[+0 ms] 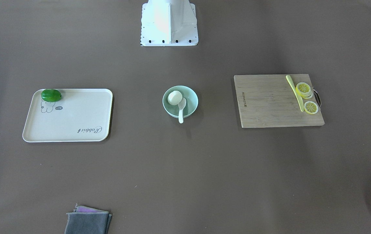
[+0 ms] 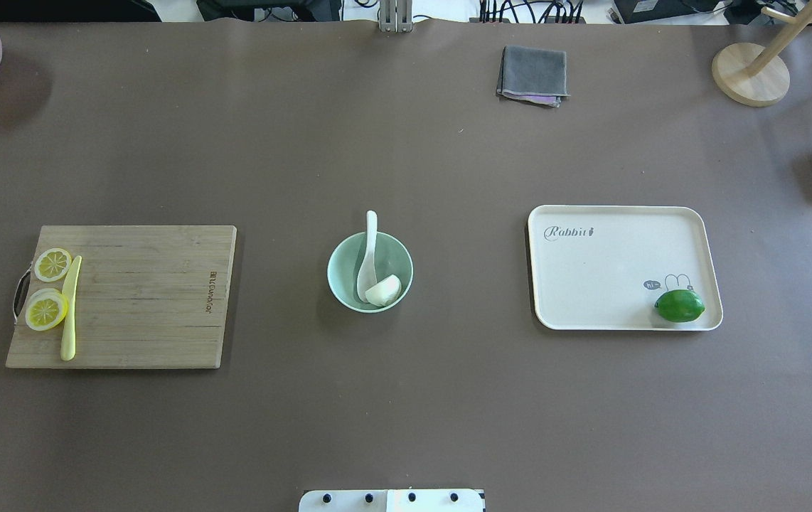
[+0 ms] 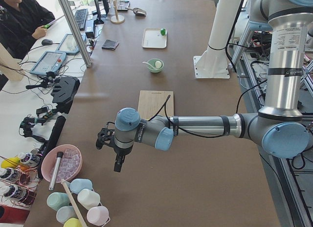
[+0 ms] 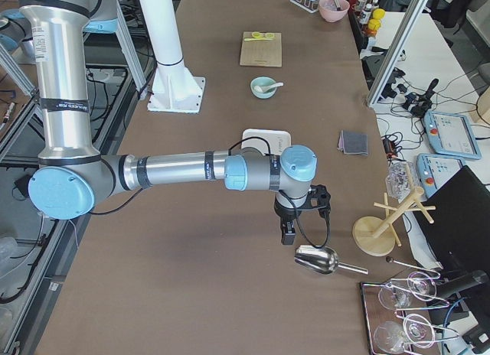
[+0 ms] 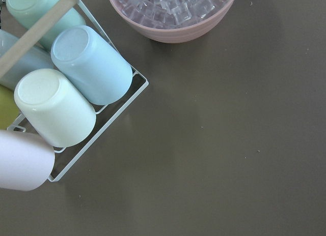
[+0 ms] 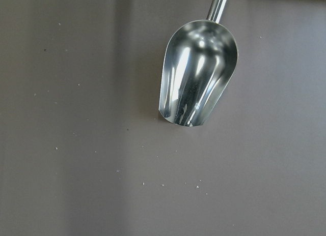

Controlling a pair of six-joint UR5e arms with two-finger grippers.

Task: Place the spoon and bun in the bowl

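Note:
The pale mint-green bowl [image 1: 192, 97] stands at the table's middle; it also shows in the overhead view [image 2: 338, 284]. The white bun [image 1: 174, 97] [image 2: 385, 290] lies inside it. The cream-white spoon [image 1: 181, 110] [image 2: 370, 245] rests with its scoop in the bowl and its handle over the rim. My left gripper [image 3: 118, 164] hangs above the table's left end, far from the bowl. My right gripper [image 4: 289, 234] hangs above the table's right end. Both show only in the side views, so I cannot tell whether they are open or shut.
A wooden cutting board [image 2: 143, 299] holds lemon slices [image 2: 47, 310] and a yellow knife [image 2: 70, 309]. A cream tray [image 2: 605, 270] holds a lime [image 2: 679, 306]. A grey cloth [image 2: 532, 74], a metal scoop [image 6: 198, 78], a pink ice bowl [image 5: 173, 15] and a cup rack [image 5: 66, 93] lie at the edges.

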